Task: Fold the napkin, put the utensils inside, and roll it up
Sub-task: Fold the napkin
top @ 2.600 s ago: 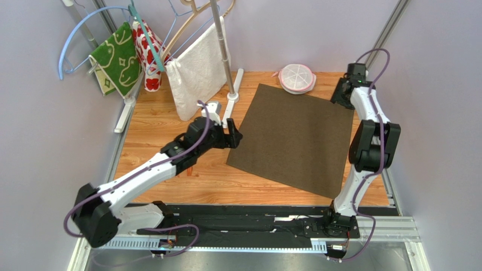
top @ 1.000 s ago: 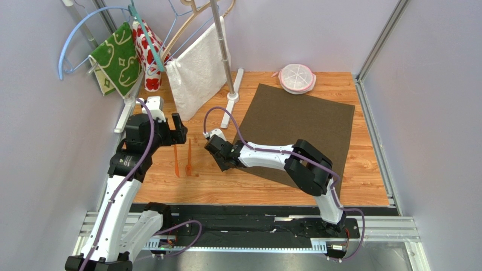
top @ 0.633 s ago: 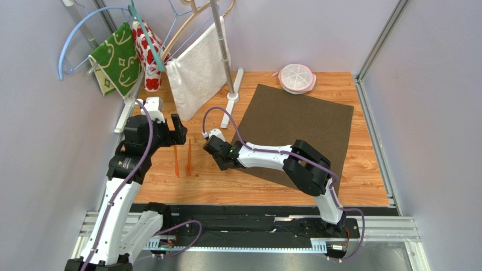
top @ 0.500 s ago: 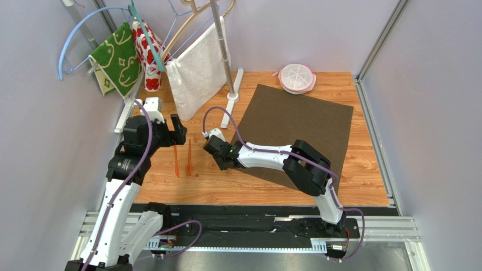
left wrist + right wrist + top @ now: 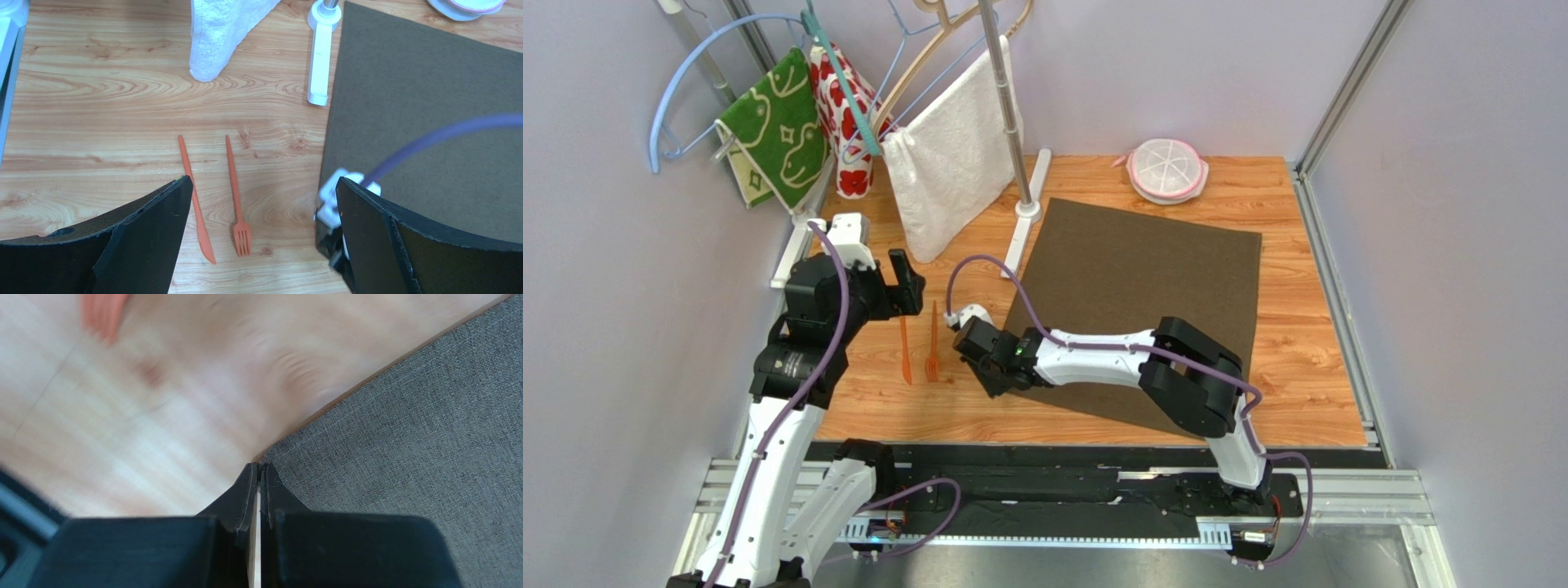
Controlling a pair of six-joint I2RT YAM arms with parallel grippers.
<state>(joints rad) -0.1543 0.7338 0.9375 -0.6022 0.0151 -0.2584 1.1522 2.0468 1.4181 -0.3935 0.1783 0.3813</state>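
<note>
The dark brown napkin lies flat on the wooden table, right of centre. My right gripper is shut on its near-left corner, and in the right wrist view the closed fingertips pinch the napkin right at its point. The utensils lie side by side just left of that corner: an orange knife and an orange fork. My left gripper hovers above them, open and holding nothing. In its wrist view the knife and fork lie between the wide-apart jaws, with the napkin at the right.
A white towel hangs from a stand whose foot rests beside the napkin's far-left corner. A green patterned cloth and a red-patterned one hang at the back left. A pink-rimmed lidded bowl sits at the far edge.
My right gripper has closed on the napkin's near-left corner and dragged it left and nearer; the whole napkin has shifted and turned. The left gripper has stayed open over the utensils.
</note>
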